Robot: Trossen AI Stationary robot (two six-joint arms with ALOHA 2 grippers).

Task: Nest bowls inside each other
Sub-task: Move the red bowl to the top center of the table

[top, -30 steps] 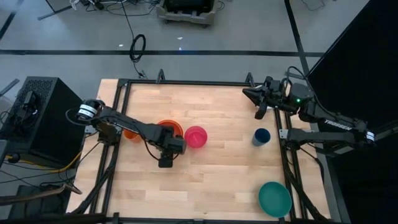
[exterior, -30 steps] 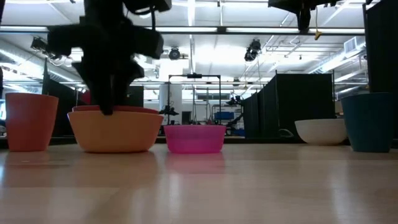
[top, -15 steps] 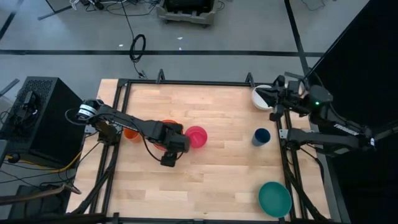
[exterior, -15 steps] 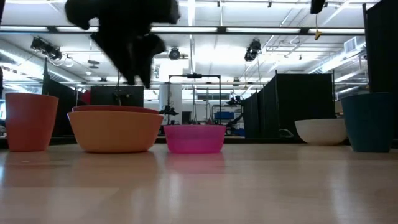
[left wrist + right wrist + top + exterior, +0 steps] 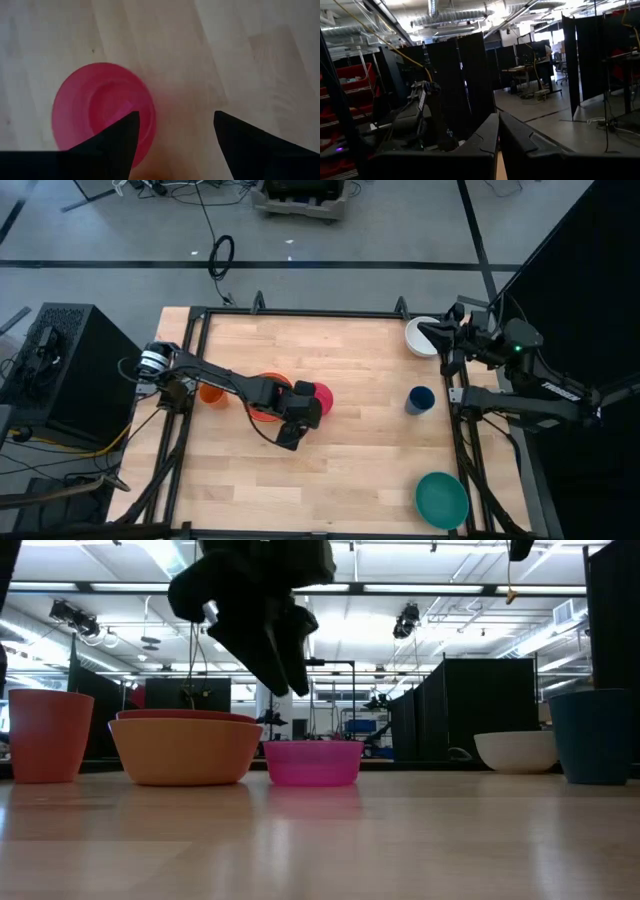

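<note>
Leftmost on the worktop (image 5: 340, 470) stands an orange cup (image 5: 210, 393), and just beside it an orange-yellow bowl (image 5: 186, 752) with a red bowl (image 5: 190, 715) already seated inside it, its rim showing above the outer one in the low view. Next comes the pink bowl (image 5: 318, 398), just beside that pair and apart from it. The left gripper (image 5: 172, 131) hangs above the pink bowl with its fingers spread wide and nothing between them. In the left wrist view one finger (image 5: 119, 135) overlaps the bowl's rim while the other sits over bare wood, so the bowl lies off to one side of the gap, not centred in it. That offset is what the coming move seems to turn on: the fingers would need to straddle the rim wall before coming down. A round bowl has no long axis, so any rim point serves. The left arm is plainly the nearer one.

Farther right stand a dark blue cup (image 5: 420, 399), a white bowl (image 5: 420, 336) at the far corner and a teal bowl (image 5: 442, 500) at the near corner, all well apart. The right gripper (image 5: 498, 131) waits, raised, by the white bowl, fingers pressed together and empty.
</note>
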